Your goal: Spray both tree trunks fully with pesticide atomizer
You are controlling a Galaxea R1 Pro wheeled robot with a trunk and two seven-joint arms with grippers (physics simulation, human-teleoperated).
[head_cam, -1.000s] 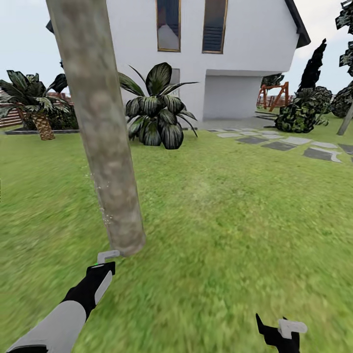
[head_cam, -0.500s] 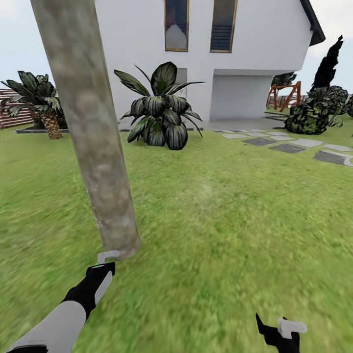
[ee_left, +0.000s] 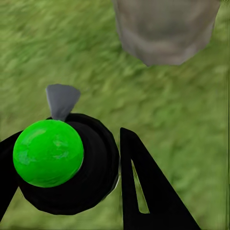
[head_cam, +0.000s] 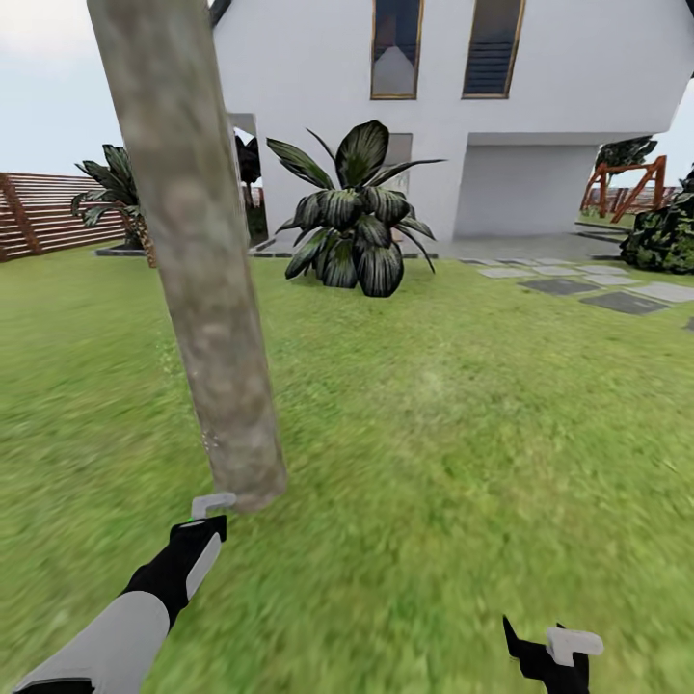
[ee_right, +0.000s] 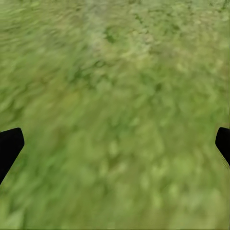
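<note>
My right gripper (head_cam: 554, 655) is cut off by the head view's lower edge; grass lies above it

We see the tree trunk (head_cam: 198, 260) rising from the lawn (head_cam: 443, 424) at left, leaning slightly. Just before its base sits our left gripper (head_cam: 204, 516), closed around the atomizer (ee_left: 62, 163), whose nozzle points toward the trunk's foot. Our right gripper (head_cam: 554, 651) hangs low at right, well apart from the trunk, over grass. Behind the trunk stands a broad-leaved plant (head_cam: 357, 226), with the house (head_cam: 540, 106) behind that. Stepping stones (head_cam: 588, 289) lie far right; a fence (head_cam: 48, 212) runs far left.
</note>
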